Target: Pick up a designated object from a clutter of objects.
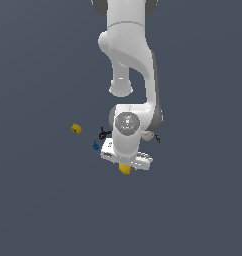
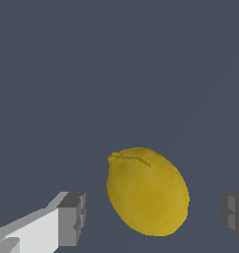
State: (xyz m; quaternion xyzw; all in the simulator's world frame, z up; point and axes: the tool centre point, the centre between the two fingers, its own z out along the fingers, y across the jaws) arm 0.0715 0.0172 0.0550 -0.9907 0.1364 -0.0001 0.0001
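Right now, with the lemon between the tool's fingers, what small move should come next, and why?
Probably close the tool on the smooth, rounded yellow lemon-like lump. In the wrist view it lies between the two grey fingers, with a gap on each side, so the tool is open and appears lined up.

I see gaps between lemon (image 2: pixel 147 195) and both fingers (image 2: pixel 72 219) | blue piece (image 1: pixel 96 146), black-red piece (image 1: pixel 103 133) crowd the exterior view's left | floor beyond bare.

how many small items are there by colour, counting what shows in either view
yellow: 2, the lemon-like lump between the open pincer fingers, and the blockier piece
black-and-red: 1
blue: 1
dark bit: 1
whitish with red marks: 1
total: 6; the arm may hide others
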